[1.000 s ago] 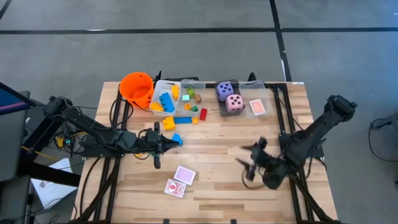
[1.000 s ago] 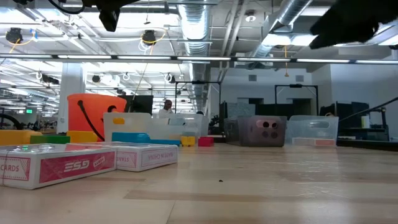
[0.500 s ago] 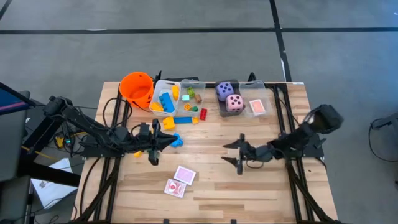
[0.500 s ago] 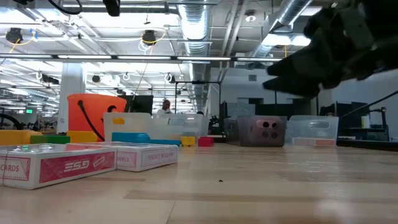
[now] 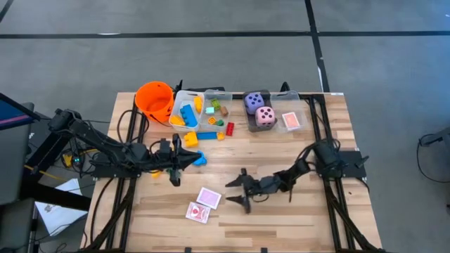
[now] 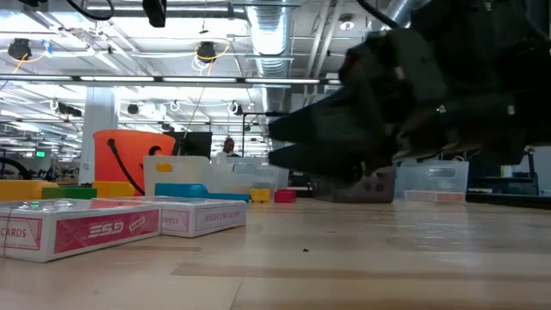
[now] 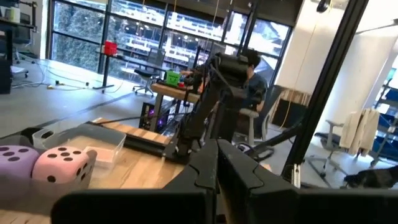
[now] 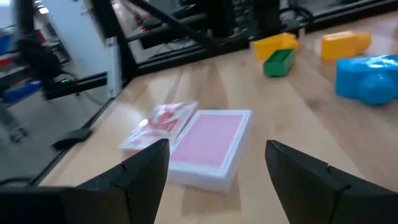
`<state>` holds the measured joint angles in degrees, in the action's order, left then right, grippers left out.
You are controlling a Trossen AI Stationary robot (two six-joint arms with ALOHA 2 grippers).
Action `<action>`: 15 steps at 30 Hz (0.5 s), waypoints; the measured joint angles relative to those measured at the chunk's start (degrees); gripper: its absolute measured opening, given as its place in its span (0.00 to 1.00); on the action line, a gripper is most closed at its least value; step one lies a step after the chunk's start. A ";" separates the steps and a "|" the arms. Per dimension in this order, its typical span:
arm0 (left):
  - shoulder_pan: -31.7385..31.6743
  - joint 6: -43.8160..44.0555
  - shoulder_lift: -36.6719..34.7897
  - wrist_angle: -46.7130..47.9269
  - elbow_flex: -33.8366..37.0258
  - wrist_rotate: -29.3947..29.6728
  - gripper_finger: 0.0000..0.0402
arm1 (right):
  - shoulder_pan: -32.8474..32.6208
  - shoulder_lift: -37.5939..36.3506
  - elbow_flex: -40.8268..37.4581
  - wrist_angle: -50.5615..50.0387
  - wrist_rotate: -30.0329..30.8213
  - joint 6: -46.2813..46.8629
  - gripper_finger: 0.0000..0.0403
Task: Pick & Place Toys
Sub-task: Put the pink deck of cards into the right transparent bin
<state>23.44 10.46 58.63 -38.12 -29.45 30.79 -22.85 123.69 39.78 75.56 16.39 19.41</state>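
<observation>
Two red-patterned card decks lie flat on the near middle of the table. My right gripper hangs low just right of them, open and nearly level, its fingers pointing at the pink-backed deck without touching it. My left gripper is shut and holds nothing, raised left of centre beside a blue block and a yellow block. The pink die and the purple die sit in a dark bin at the far edge.
An orange bucket stands at the far left. Beside it a clear bin holds several blocks. Another clear bin holds a card deck. Loose blue, yellow and red blocks lie in front of the bins.
My right gripper has come down from above the right half and swept toward the table's left edge. It has tipped from a downward slant to nearly level, and now hangs low beside the card decks, still open. The decks have not moved.
</observation>
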 joint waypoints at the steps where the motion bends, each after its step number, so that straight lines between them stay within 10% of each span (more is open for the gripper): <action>1: 0.00 0.00 0.00 0.44 0.00 0.00 0.00 | -0.47 1.18 1.56 -0.22 1.50 -0.32 0.64; 15: -0.04 -0.09 0.00 2.96 0.00 0.02 0.00 | -2.39 3.74 8.75 -10.66 5.80 -2.92 0.64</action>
<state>23.40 10.37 58.63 -35.16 -29.45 30.81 -25.24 127.43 48.53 64.89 22.19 16.49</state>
